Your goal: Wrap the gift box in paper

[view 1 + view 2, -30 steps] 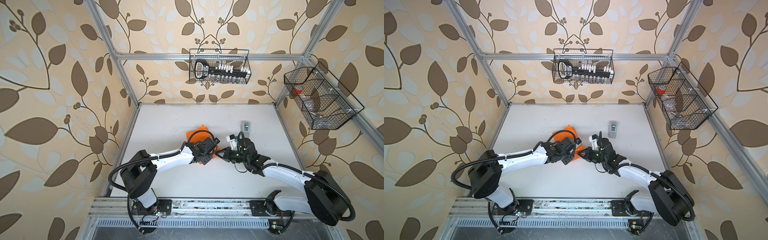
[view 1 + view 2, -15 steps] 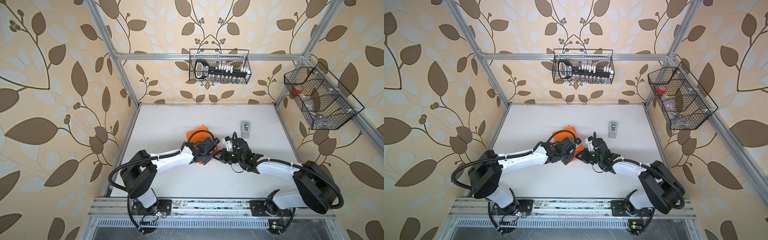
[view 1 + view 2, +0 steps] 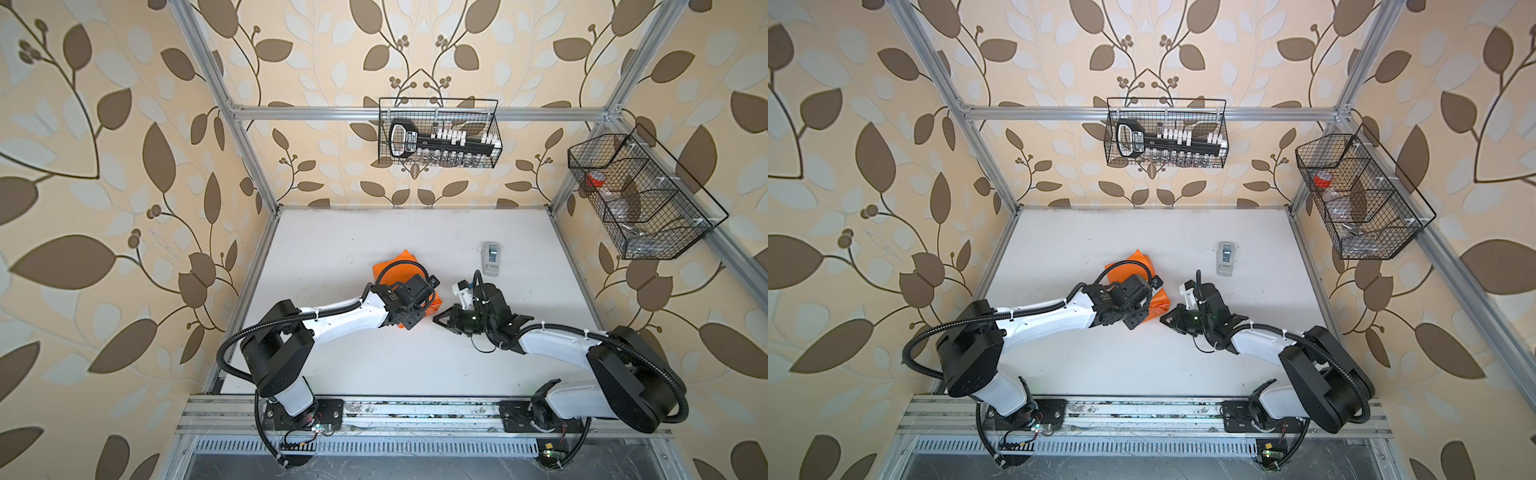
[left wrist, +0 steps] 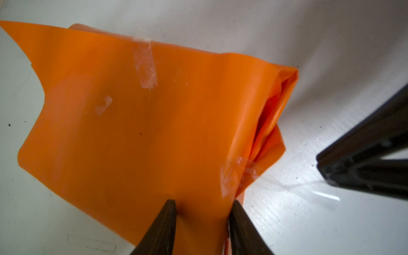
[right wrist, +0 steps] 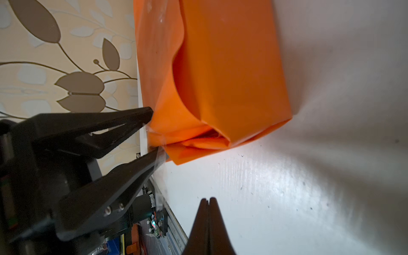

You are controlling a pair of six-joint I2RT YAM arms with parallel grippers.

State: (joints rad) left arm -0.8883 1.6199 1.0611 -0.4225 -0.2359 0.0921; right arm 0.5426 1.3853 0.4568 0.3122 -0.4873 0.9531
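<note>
The gift box is out of sight inside the orange paper (image 3: 388,267), a folded parcel near the middle of the counter (image 3: 374,374), a little toward its left edge, with strips of clear tape (image 4: 145,64) on top. The left end effector (image 4: 202,203) is closed on the parcel, its fingers part-spread and gripping it between them at the end facing the right arm. The right end effector (image 5: 207,199) is clenched, fingers tight together, just beside that folded end but apart from it. A grey tape dispenser (image 3: 491,257) stands farther back, toward the right edge. Since a second ago the right arm's elbow has drawn inward, while the left arm and parcel lie as before.
</note>
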